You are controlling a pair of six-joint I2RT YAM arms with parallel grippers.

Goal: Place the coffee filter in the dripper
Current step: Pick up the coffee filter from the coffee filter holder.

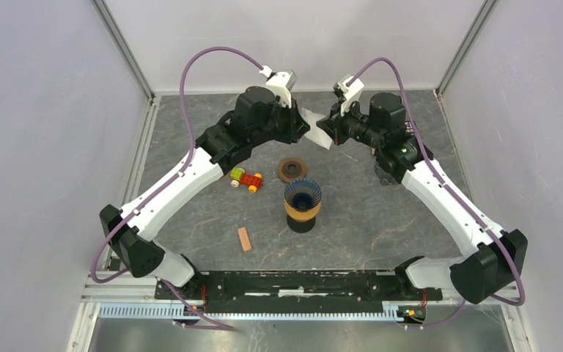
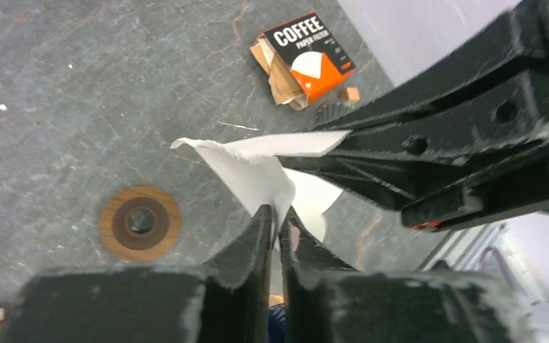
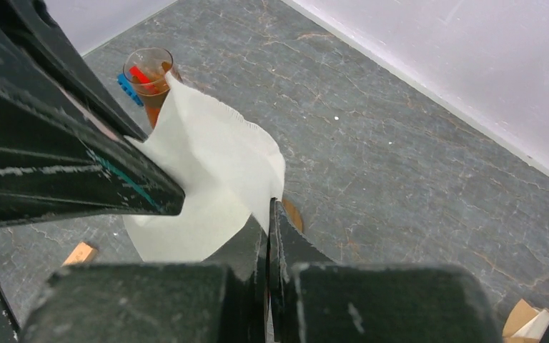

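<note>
Grey stone table (image 1: 381, 220) lies below; left gripper (image 2: 277, 216) and right gripper (image 3: 269, 211) both pinch the paper coffee filter (image 3: 214, 164); pulling apart could rip it.

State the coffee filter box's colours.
The coffee filter box is black and orange with white lettering; left wrist view shows it best.

**Paper, plastic and a stone-look top**

We see the filter (image 2: 257, 168) as thin, matt white paper with a rough, crimped edge. The left gripper (image 2: 275, 214) and right gripper (image 3: 269, 214) look like matt black plastic, scuffed pale. The table (image 1: 381, 220) is grey, veined and stone-like. The dripper (image 1: 303, 199) looks glossy and ribbed inside. Left of it lies a bare wooden block (image 1: 244, 238), and behind it a brown wood-grained disc (image 1: 292, 170).
</note>
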